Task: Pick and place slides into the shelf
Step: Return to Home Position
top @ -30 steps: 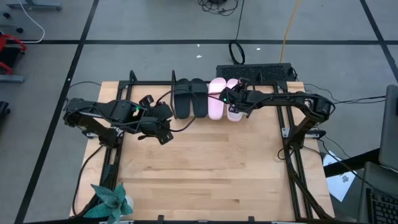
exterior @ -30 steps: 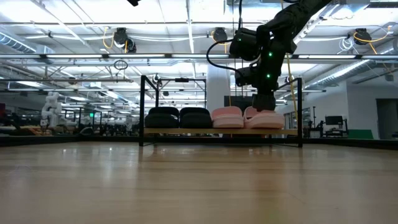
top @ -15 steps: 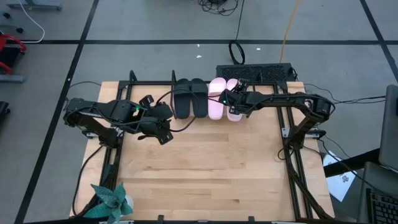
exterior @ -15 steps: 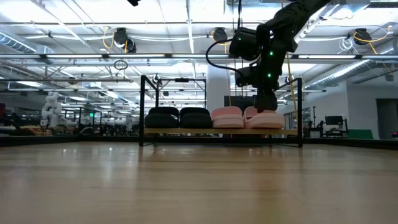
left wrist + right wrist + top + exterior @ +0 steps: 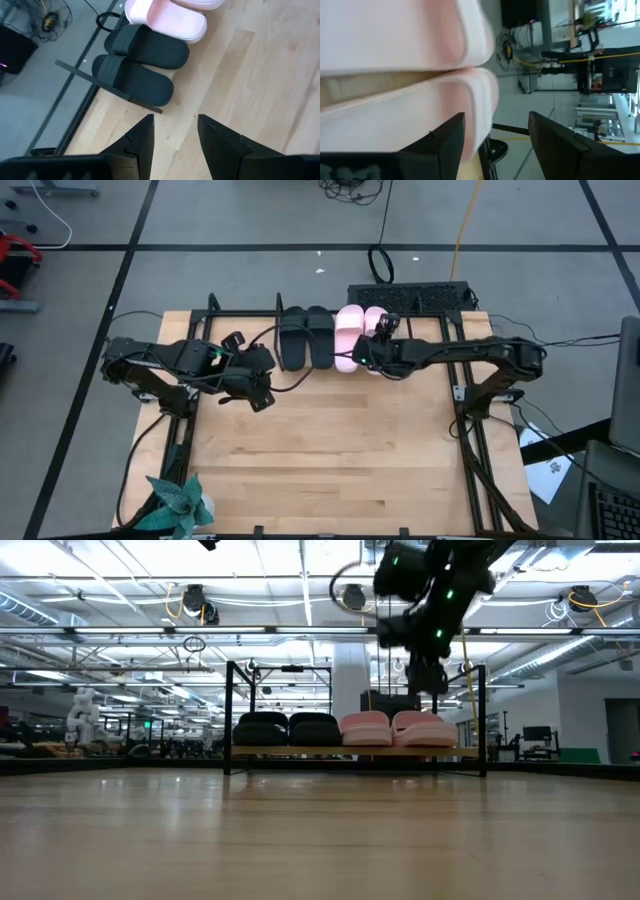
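All the slides stand side by side on the shelf (image 5: 300, 751) at the table's far edge, resting on their soles: the black pair (image 5: 306, 337) (image 5: 288, 728) on the left, the pink pair (image 5: 350, 332) (image 5: 395, 728) on the right. My right gripper (image 5: 368, 358) (image 5: 425, 680) (image 5: 495, 145) hangs open just above the right pink slide (image 5: 424, 727), touching nothing. My left gripper (image 5: 262, 375) (image 5: 175, 140) waits open over the table, left of the black pair (image 5: 137, 65).
Thin black uprights (image 5: 228, 715) (image 5: 484, 715) frame the shelf's ends. A potted plant (image 5: 180, 505) stands at the near-left corner. A black cable (image 5: 290, 380) trails from the left arm. Bare tabletop (image 5: 330, 450) lies between the arms and the near edge.
My right gripper has risen from the top of the right pink slide and now hangs clear above it, drawn slightly toward the near edge. The slide stays on the shelf.
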`<state>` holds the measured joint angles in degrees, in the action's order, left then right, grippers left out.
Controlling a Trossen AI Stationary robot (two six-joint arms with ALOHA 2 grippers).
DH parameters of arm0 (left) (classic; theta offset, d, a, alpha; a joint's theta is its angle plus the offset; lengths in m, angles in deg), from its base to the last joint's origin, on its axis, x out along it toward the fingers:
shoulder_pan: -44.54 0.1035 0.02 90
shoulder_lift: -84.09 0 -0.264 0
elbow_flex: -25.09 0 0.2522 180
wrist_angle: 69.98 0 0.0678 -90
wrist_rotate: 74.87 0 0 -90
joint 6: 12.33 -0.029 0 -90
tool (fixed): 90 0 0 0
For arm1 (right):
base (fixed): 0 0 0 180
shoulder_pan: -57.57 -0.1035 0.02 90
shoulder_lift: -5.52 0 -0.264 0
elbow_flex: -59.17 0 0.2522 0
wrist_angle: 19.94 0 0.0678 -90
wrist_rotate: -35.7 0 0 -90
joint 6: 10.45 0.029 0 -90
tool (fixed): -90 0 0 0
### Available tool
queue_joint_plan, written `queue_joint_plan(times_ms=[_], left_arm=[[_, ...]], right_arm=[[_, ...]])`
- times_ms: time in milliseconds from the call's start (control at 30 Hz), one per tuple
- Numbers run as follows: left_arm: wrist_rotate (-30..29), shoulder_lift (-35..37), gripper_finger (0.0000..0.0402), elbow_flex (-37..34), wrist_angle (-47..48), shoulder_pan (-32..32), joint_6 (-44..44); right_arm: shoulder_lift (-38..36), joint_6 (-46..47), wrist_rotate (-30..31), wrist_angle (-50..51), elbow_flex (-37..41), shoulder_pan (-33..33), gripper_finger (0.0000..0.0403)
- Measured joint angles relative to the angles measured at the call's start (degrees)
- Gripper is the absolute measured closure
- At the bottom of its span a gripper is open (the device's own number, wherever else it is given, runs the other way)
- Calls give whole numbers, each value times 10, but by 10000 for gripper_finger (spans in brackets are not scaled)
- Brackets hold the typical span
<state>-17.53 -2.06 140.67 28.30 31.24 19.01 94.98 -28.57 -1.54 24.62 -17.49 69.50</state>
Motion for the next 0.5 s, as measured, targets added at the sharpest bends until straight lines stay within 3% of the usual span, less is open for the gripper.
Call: queue_joint_plan(times_ms=[100, 267, 400, 500], left_arm=[[33, 11, 252, 0, 7, -2, 1], [147, 46, 252, 0, 24, -26, 29], [157, 90, 252, 0, 32, -85, 106], [127, 114, 252, 0, 46, -148, 178]], right_arm=[[-45, 27, 1, 22, 0, -40, 194], [-142, 105, 2, 39, 0, -140, 195], [-231, 275, -3, 38, 0, -230, 195], [-300, 397, -37, 56, 0, -287, 195]])
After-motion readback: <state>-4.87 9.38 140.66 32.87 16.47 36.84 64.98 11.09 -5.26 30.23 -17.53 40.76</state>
